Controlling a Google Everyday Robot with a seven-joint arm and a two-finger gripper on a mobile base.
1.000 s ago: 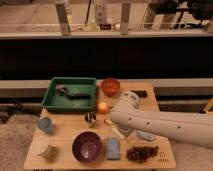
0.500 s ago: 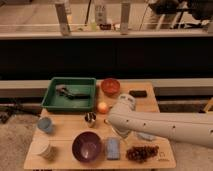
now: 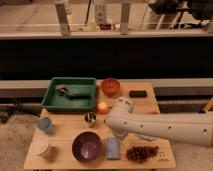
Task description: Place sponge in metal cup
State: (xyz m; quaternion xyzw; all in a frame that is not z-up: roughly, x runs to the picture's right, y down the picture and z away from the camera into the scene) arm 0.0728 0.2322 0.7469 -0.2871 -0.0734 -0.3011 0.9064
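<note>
Gripper (image 3: 117,133) over wooden table (image 3: 65,132) (dim room)

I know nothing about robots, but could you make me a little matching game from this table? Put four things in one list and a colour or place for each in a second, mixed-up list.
Things:
1. sponge
2. metal cup
3. bowl
4. tray

Descriptions:
A. green, holds a grey tool
B. shiny, just in front of the tray
C. blue, lying flat near the front edge
D. purple, just left of the sponge

Pairs: 1-C, 2-B, 3-D, 4-A.

The gripper hangs at the tip of the white arm, right of the metal cup and just behind the sponge.
</note>
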